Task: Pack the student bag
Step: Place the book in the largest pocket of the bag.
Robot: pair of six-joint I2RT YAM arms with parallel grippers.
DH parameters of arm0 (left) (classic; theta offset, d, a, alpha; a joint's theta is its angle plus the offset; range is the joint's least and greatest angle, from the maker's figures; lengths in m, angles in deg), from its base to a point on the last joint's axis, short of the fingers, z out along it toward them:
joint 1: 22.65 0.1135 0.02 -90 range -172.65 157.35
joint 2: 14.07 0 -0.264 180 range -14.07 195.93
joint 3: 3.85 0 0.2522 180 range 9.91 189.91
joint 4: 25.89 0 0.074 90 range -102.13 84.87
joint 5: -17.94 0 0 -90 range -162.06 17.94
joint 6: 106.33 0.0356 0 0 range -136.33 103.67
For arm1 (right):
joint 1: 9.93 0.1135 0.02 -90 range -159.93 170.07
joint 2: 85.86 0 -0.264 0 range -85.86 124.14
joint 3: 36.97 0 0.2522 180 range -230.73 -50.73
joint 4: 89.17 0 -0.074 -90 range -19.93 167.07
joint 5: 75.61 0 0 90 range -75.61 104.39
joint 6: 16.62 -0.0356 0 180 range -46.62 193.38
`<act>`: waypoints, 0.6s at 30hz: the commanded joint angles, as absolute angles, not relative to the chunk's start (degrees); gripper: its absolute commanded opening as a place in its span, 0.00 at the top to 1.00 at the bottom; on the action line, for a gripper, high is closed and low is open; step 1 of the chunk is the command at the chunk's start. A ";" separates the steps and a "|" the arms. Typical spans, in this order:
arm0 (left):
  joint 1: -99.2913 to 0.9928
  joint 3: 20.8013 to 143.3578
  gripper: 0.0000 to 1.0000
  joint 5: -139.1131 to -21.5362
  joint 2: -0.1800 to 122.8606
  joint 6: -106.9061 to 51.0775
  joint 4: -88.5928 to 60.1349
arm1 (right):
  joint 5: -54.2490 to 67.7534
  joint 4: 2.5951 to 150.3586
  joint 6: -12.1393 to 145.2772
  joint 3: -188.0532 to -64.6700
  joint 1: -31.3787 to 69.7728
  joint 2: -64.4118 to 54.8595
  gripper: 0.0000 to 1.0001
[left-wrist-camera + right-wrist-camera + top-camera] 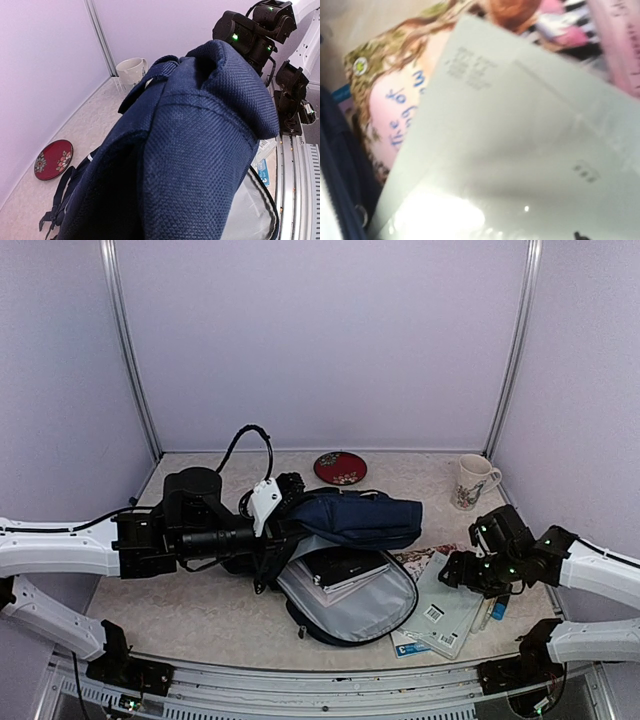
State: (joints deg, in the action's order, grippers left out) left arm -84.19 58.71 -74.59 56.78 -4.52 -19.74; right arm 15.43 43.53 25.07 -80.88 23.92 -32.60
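Overhead, left-wrist and right-wrist views of the packing scene. The student bag (355, 515) lies at the middle of the surface (200, 610), its main compartment unzipped so that the grey lining (370, 605) faces upward, with books (345, 568) lying inside the opening. The left end effector (275, 540) is closed on the navy fabric at the bag's left side, and the upper panel stands raised above the opening; in the left-wrist view that bunched fabric (200, 150) fills most of the frame and hides the fingers. The right end effector (455, 570) hangs just above a pale booklet (445, 610) lying right of the bag. Its fingers stand wide open and hold nothing. The right-wrist view shows the pale booklet (520, 150) overlapping a picture book (395, 100). A mug (470, 482) stands at the far right, and a red plate (340, 467) lies behind the bag.
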 commanded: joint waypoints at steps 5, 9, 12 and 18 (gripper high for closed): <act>-82.70 61.00 1.00 -65.28 53.46 -5.60 -21.81 | 17.95 39.05 22.91 -79.94 20.75 -31.99 0.15; -82.30 61.14 1.00 -63.88 52.98 -5.97 -21.74 | 22.27 36.43 21.60 -80.80 20.66 -31.10 0.02; -81.92 61.27 1.00 -61.80 52.27 -6.29 -21.66 | 23.78 36.59 20.37 -80.37 20.48 -30.10 0.00; -80.48 60.53 1.00 -57.59 50.15 -6.83 -22.59 | 21.12 41.61 20.41 -77.56 20.40 -27.48 0.00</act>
State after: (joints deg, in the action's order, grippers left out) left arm -82.75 58.73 -66.13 53.88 -5.22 -18.06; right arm 21.49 38.90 21.20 -79.92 21.01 -29.00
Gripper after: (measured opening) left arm 0.088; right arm 0.999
